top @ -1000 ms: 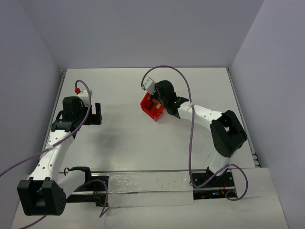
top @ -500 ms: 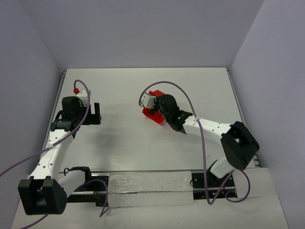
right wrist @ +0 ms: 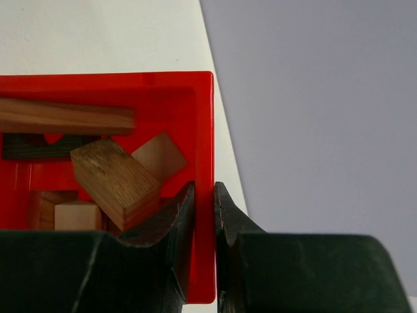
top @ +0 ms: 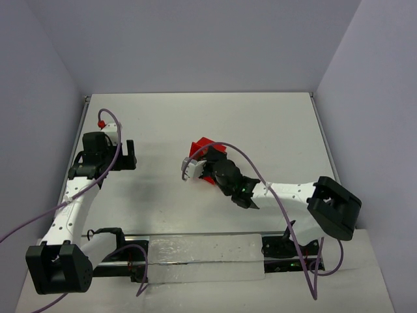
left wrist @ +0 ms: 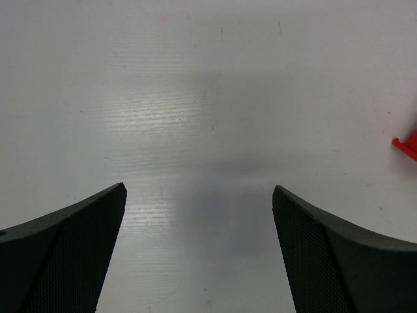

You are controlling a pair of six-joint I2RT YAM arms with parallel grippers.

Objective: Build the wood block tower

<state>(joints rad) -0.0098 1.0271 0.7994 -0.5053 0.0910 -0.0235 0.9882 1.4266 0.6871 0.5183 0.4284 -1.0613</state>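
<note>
My right gripper [right wrist: 204, 195] is shut on the right wall of the red plastic bin [right wrist: 203, 130], one finger inside and one outside. The bin holds several wood blocks: a long bar [right wrist: 65, 116], a brown cube [right wrist: 114, 179], a pale piece [right wrist: 158, 155] and a dark arch-notched piece [right wrist: 39, 147]. In the top view the bin [top: 203, 151] sits at the table's middle, partly hidden by my right gripper [top: 212, 168]. My left gripper [left wrist: 199, 202] is open and empty over bare table at the left [top: 127, 155]. No tower shows.
A red corner of the bin [left wrist: 407, 145] shows at the right edge of the left wrist view. The white table [top: 273, 130] is walled by grey panels on three sides. Purple cables loop over both arms.
My right arm has pulled the red bin toward the near left, from the back centre toward the table's middle. The left arm has barely moved.
</note>
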